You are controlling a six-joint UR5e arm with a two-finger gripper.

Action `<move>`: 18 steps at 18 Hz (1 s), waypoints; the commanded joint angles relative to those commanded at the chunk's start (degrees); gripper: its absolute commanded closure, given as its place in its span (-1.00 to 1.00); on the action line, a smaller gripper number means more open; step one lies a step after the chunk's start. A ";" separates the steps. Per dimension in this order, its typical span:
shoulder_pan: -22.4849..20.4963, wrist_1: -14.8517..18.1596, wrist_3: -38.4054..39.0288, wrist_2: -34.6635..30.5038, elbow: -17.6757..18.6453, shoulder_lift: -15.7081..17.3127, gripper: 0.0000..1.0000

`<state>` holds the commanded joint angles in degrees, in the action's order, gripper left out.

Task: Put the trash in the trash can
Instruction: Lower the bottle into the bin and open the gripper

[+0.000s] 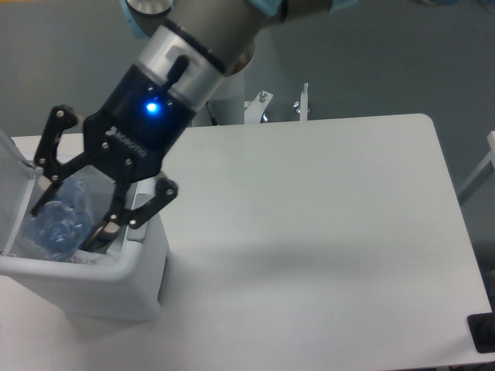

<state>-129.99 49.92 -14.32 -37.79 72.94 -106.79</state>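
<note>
Far left: lid [8, 166] of the trash can [116, 282] stands raised, translucent white, at the frame edge. The can sits on the left part of the white table [325, 232], its front rim and wall visible.

Over the can's opening: clear plastic bottle [58, 220], bluish, tilted, its lower end below rim level. Gripper [66, 220] grasps it, black fingers [114, 216] clenched on either side of the bottle body. What else lies inside the can is partly hidden by bottle and fingers.

Above and right: gripper housing shows a lit blue lamp [151, 107]; silver-grey arm [209, 35] slants up toward top centre.

Behind the table's far edge, centre: small metal brackets [282, 104]. Bottom right corner: a dark object [483, 332], cut by the frame.
</note>
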 joint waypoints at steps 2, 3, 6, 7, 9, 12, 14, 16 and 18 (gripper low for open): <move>0.27 -0.09 -0.88 -0.09 1.14 0.44 -0.05; 0.27 -0.26 -1.32 -0.09 1.67 0.53 -0.05; 0.36 -0.26 -3.60 -0.09 3.69 1.23 -0.07; 0.36 -0.26 -4.04 -0.09 3.96 1.32 -0.07; 0.44 -0.26 -4.05 -0.17 4.23 1.32 -0.09; 0.44 -0.44 -4.57 -0.18 4.23 1.41 -0.48; 0.44 -0.35 -5.54 -0.18 4.40 1.58 -0.83; 0.44 -0.44 -5.54 -0.18 4.75 1.67 -0.97; 0.36 -0.44 -5.54 -0.18 5.10 2.11 -0.99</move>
<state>-129.64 49.48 -19.86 -37.97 78.05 -104.68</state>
